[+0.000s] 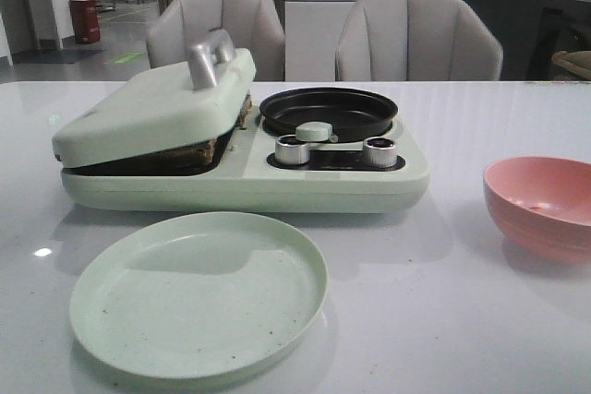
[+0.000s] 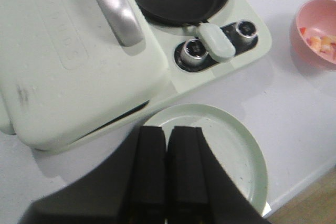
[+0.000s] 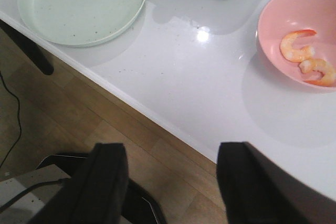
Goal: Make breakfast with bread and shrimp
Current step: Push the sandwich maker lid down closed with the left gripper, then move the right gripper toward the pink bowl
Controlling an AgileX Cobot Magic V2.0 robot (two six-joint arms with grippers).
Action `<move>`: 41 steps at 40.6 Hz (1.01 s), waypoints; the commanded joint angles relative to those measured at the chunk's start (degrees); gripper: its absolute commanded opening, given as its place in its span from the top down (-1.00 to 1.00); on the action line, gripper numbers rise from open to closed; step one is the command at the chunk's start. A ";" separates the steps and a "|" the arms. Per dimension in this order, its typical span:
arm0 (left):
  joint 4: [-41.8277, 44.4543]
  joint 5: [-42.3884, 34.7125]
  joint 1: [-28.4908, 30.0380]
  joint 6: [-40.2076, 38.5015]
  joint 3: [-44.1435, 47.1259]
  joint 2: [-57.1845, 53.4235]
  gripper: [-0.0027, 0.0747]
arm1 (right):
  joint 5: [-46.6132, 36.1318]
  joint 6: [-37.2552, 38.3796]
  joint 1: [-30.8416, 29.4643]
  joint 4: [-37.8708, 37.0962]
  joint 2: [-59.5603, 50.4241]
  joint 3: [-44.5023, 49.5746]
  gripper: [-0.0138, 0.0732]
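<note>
Two grippers show in their own wrist views, the left one also at the top left of the front view. The left gripper (image 2: 167, 169) has its black fingers (image 2: 151, 171) pressed together with only a thin seam between them, holding nothing; it hangs over the near rim of the pale green plate (image 2: 231, 145). The right gripper (image 3: 170, 182) has its fingers (image 3: 107, 182) spread wide apart, also empty, and it hangs beyond the table edge, over wooden floor (image 3: 105, 124), near the white table (image 3: 199, 82).

Outward from the left gripper stands the mint-green breakfast maker (image 1: 305, 182). Its hinged lid (image 1: 157, 103) is lowered but not fully flat, tilted up toward the right, with a silver handle (image 1: 211, 54) on top. In the gap under the lid the brown crust of the bread (image 1: 199, 149) shows at the front edge and at the side by the pan; how many slices lie there cannot be told. Faint raised lettering runs along the lid in the left wrist view, too soft to read. Beside the lid sits a round black frying pan (image 1: 328, 110), empty, its short green handle (image 1: 314, 132) pointing forward between two silver knobs (image 1: 293, 149).

Outward from the right gripper, the pink bowl (image 3: 273, 30) stands on the table well apart from the plate, to the right of the breakfast maker. Two curved orange-pink shrimp (image 3: 307, 59) lie in it, touching each other.

Behind the table stand two grey chairs (image 1: 417, 34).
</note>
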 commanded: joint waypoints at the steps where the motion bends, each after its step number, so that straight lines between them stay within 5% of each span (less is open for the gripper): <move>1: -0.55 -4.65 -3.64 -0.01 2.44 -6.65 0.67 | -3.54 -0.07 -0.11 0.04 0.12 -1.60 -0.42; 6: -0.06 -5.33 -7.96 -0.11 8.02 -13.76 0.67 | -3.54 -0.07 -0.11 0.04 0.12 -1.60 -0.42; 15: 18.44 -2.70 -9.75 -15.75 16.72 -29.32 0.67 | -3.54 -0.07 -0.11 0.04 0.12 -1.60 -0.42; 41: 15.74 -0.10 -9.75 -15.75 20.02 -39.48 0.67 | -3.54 -0.07 -0.11 0.04 0.12 -1.60 -0.42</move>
